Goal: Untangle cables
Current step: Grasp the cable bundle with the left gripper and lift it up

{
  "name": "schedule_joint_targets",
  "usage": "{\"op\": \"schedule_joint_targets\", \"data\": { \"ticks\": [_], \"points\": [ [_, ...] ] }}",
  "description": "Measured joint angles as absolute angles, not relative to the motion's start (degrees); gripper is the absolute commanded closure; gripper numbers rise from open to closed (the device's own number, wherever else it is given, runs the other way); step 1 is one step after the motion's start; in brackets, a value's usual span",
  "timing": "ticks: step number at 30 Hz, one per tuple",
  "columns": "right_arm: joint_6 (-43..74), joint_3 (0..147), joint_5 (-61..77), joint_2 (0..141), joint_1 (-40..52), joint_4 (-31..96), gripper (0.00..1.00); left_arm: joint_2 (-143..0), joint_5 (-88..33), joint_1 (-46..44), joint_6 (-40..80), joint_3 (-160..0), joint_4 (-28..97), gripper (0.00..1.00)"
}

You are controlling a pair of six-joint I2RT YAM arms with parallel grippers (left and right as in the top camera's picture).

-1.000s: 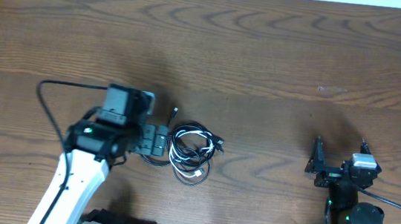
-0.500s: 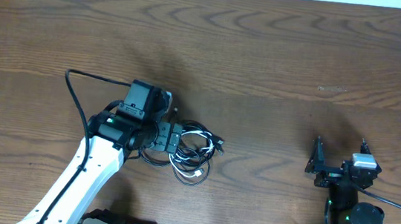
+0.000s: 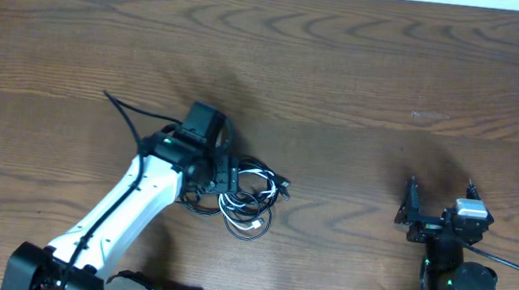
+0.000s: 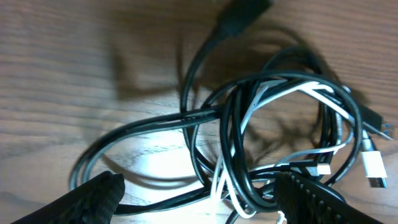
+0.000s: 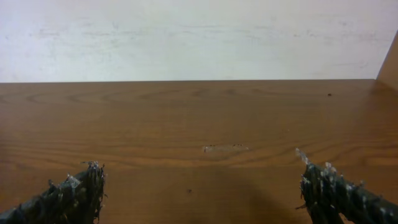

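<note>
Rightward our left claw (image 3: 222,176) has slid over the cables (image 4: 280,118), released, straddling them. Limp, light cords: we'd pinch the black loop (image 4: 149,125) left of their knot (image 4: 231,106). Right claw (image 3: 438,198) sits released.

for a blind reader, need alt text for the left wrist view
A tangle of thin black cables with one white cable threaded through lies on a wooden table, seen close up. The left gripper's dark fingertips stand apart at the bottom corners.

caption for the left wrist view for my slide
Left pincer, jaws open, poised over a knot of black and white cables on the wooden table
</note>
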State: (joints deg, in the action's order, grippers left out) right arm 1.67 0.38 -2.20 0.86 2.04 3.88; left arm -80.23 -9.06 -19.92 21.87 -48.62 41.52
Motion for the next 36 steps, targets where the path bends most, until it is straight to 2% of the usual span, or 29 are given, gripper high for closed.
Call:
{"op": "schedule_joint_targets", "data": {
  "ticks": [15,22,28,32,36],
  "points": [
    [1.67,0.38,-2.2,0.86,2.04,3.88,0.01,-82.37,-1.34,-28.75,35.09,-48.62,40.45,0.19],
    [1.67,0.38,-2.2,0.86,2.04,3.88,0.01,-87.0,-0.6,-29.74,39.48,-48.62,38.94,0.23],
    [1.67,0.38,-2.2,0.86,2.04,3.88,0.01,-89.49,0.16,-32.58,41.52,-48.62,37.45,0.34],
    [1.67,0.38,-2.2,0.86,2.04,3.88,0.01,-89.49,0.62,-33.39,42.17,-48.64,37.17,0.51],
    [1.69,0.38,-2.2,0.86,2.04,3.88,0.01,-89.49,1.08,-33.43,42.39,-48.64,37.08,0.61]
  ]
}}
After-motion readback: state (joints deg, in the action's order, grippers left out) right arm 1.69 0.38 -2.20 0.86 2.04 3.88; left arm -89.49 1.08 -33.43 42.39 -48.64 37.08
